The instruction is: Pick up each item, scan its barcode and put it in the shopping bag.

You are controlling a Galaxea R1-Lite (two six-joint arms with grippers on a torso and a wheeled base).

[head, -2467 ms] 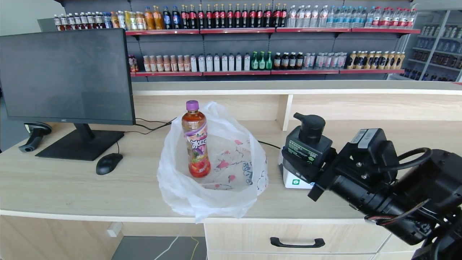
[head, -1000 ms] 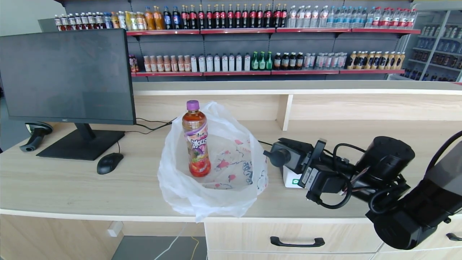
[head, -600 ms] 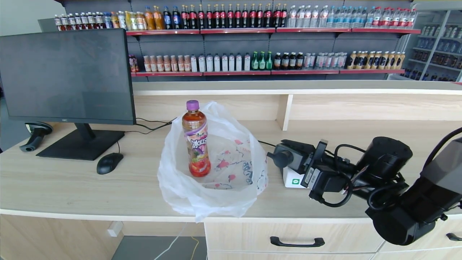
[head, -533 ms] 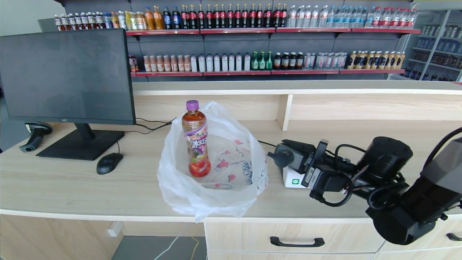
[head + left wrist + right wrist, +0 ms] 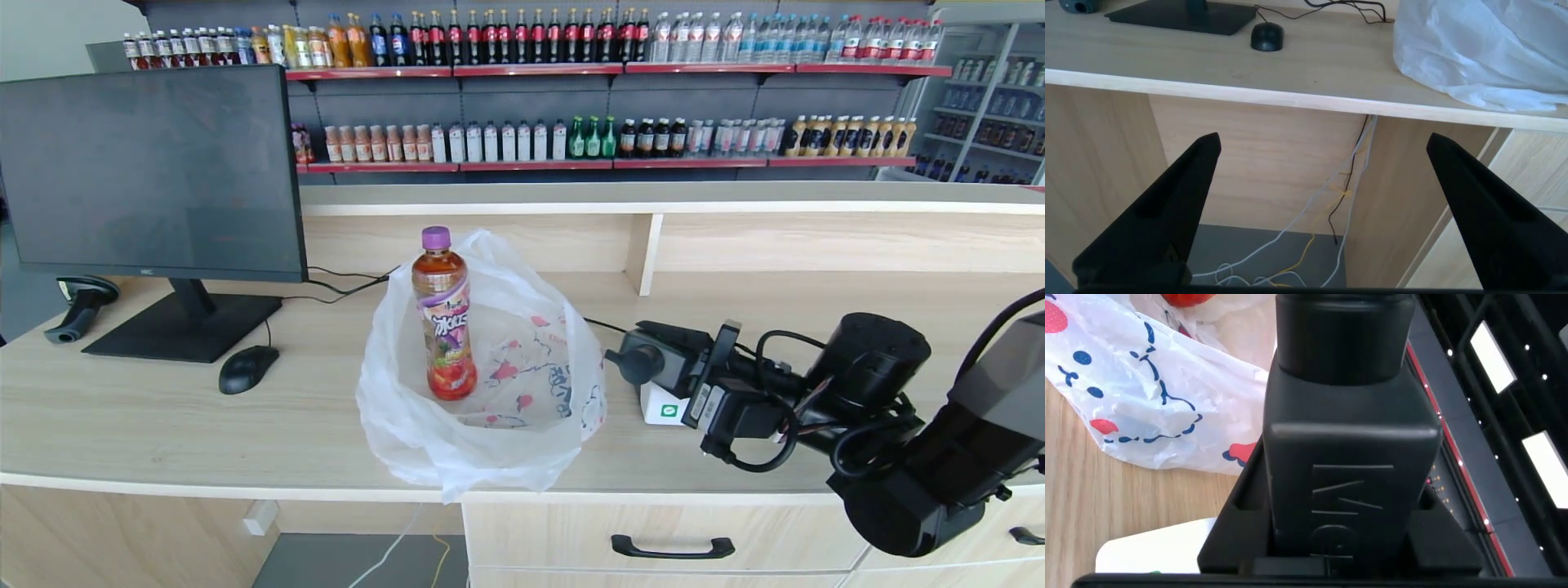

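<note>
Lying on its side in the right gripper (image 5: 684, 373), a black plastic pump-top bottle (image 5: 660, 361) hangs just above the right part of the pale wooden counter (image 5: 163, 416), its pump head pointing left toward the bag. The gripper's fingers are closed against the bottle's body; in the right wrist view the bottle (image 5: 1347, 457) sits squarely between them. Directly beneath it is a small white box-shaped scanner with a green mark (image 5: 663, 407), resting on the counter just right of the bag.

The white plastic shopping bag with red and blue prints (image 5: 408, 425) stands open at the middle of the counter, close to the near edge. Inside it an orange-red drink bottle with a purple cap (image 5: 443, 318) stands upright at the bag's far left side.

The left gripper (image 5: 1323, 220) is in front of the counter's near edge, a little higher than the countertop, with its two dark fingers spread wide and nothing between them; the bag (image 5: 1470, 49) lies on the countertop.

On the left of the counter a dark flat monitor on a black stand (image 5: 151, 171) faces the near side, with a black computer mouse (image 5: 247, 369) near its base. At the far left sits a black pistol-shaped handheld device (image 5: 77, 306). Behind the counter, red-edged shelves of drink bottles (image 5: 571, 41) run across the far wall. A drawer with a black handle (image 5: 673, 549) is set in the counter's near face, below the bag's right side.
</note>
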